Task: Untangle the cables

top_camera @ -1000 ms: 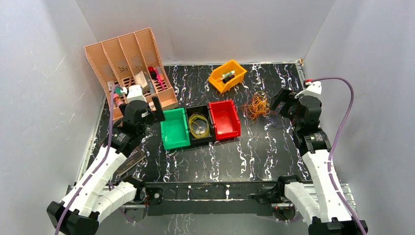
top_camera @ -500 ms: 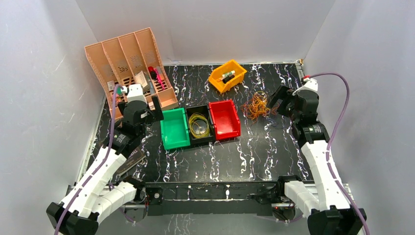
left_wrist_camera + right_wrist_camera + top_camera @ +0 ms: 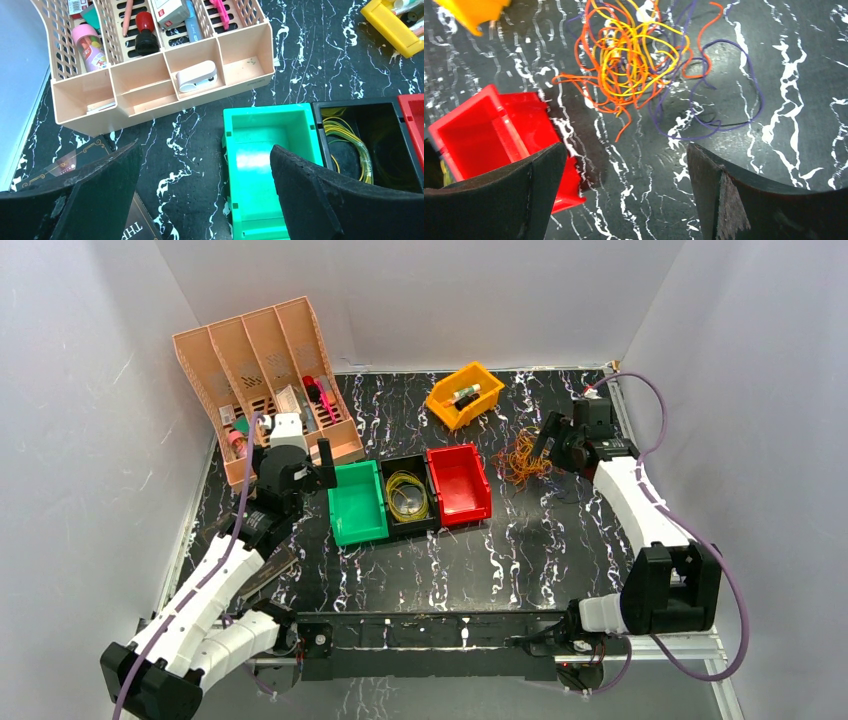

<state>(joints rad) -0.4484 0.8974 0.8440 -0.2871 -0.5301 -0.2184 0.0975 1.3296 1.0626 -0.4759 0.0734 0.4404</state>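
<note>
Marbled table (image 3: 520, 540); black bin (image 3: 350, 103) holds coiled yellow cables (image 3: 345, 134).

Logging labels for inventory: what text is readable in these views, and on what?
"TH": gold letters on the dark book, the rest cut off.
Print on the pink tube in the beige organizer: too small to read.
Red label on the white box: blurred, unreadable.
</note>
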